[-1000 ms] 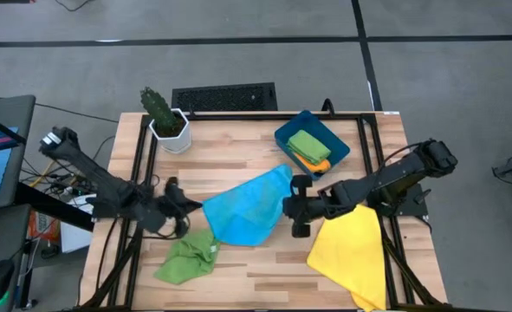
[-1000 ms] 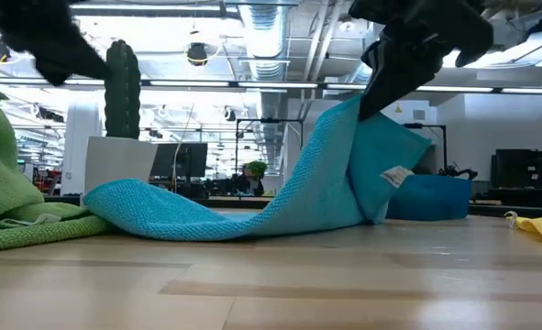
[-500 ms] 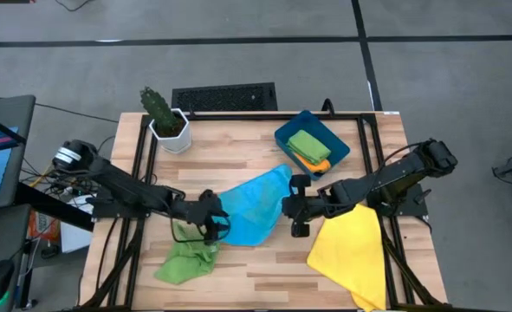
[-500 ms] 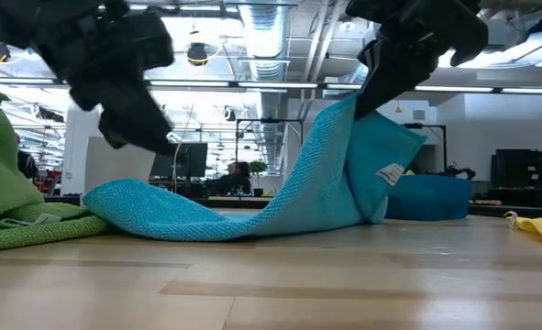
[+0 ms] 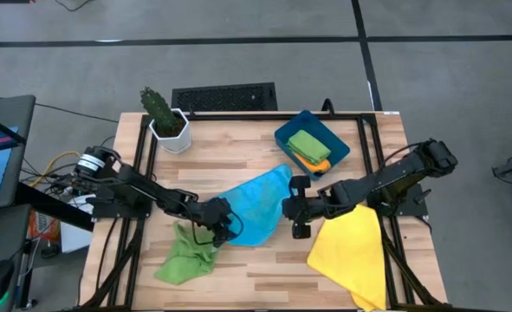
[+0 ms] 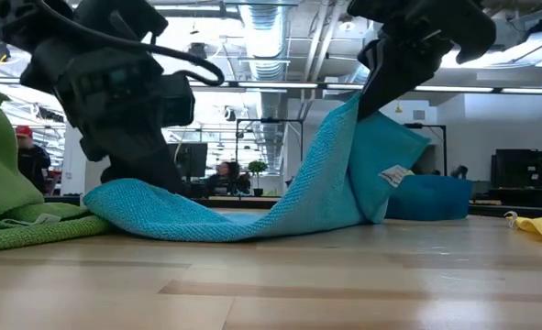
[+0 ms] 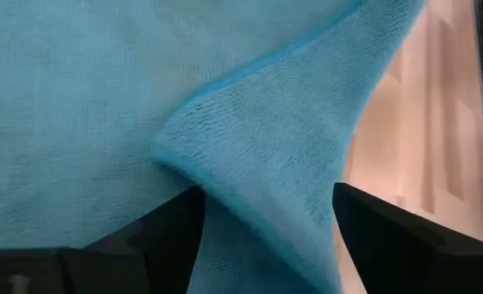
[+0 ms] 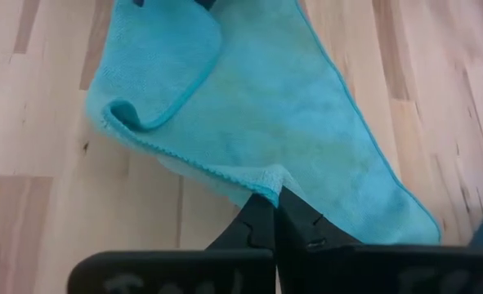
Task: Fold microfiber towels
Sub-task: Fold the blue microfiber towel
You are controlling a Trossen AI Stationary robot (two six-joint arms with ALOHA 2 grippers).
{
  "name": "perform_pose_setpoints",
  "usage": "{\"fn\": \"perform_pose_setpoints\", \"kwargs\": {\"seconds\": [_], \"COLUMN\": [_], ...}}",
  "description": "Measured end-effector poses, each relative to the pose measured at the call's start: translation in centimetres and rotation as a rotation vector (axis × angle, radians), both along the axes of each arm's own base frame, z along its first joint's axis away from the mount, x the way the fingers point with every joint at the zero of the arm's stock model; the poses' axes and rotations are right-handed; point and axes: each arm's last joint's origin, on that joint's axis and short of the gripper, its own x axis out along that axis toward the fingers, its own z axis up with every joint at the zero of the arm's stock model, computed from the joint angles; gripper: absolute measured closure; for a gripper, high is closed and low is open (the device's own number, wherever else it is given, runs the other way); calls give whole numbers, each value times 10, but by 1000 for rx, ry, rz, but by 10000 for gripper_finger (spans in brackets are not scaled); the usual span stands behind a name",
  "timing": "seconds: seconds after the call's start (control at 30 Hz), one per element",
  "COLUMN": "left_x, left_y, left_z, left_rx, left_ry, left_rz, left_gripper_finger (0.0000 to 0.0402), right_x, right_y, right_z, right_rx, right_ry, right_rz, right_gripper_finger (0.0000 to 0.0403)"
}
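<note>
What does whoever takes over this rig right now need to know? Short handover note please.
Right gripper: shut on the light blue towel, holding its edge lifted off the table.
Left gripper: open, fingers either side of a folded corner of the same towel at its other end, not clamped.
Green towel: crumpled at the front left of the table.
Yellow towel: spread flat at front right, hanging over the edge.
Blue bin: holds a folded green towel on an orange towel.
Left: finish folding the blue towel, then the green and yellow ones.
</note>
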Motion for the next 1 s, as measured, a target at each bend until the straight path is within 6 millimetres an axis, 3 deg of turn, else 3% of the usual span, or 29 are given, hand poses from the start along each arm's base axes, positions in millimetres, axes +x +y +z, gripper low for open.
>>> {"fn": "perform_pose_setpoints", "kwargs": {"seconds": [0.2,0.63,0.8,1.0], "left_x": [5,4,2,-21], "left_y": [2,5,4,-5], "left_z": [4,3,8,45], "left_rx": [-5,83,53,8], "left_ry": [-19,-12,-10,-30], "left_rz": [5,58,46,47], "left_gripper_finger": [180,389,400,401], "right_x": [-1,-1,-1,-4], "right_y": [4,4,4,3], "right_z": [0,0,0,-2], "right_rx": [-6,-9,-6,14], "right_ry": [-3,-4,-4,28], "right_rz": [18,16,12,-35], "right_gripper_finger": [384,382,389,373]}}
